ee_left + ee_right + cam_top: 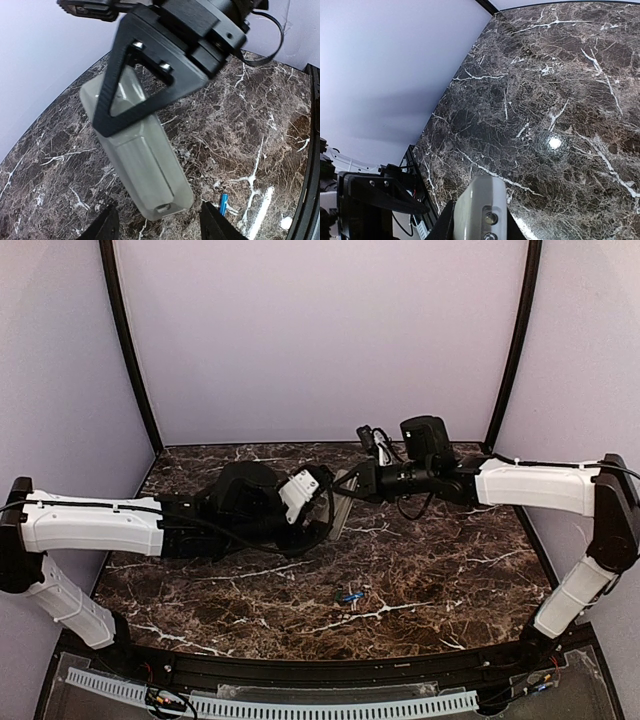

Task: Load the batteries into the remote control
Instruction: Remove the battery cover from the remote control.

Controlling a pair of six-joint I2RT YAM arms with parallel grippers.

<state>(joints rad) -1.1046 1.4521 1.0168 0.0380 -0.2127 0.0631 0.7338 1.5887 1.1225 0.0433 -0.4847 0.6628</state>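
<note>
Aloft, slim pale-grey remote control (pixel 145 165) clamped in right gripper (pixel 477 225), left gripper (pixel 161 226) parted, blue battery (pixel 223 204) below.

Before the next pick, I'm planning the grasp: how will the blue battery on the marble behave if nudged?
It would probably roll: the battery is a slim cylinder lying on its side on the polished marble tabletop. It is likely stiff and light, being so small. Its smooth wrap may slip when pinched.
</note>
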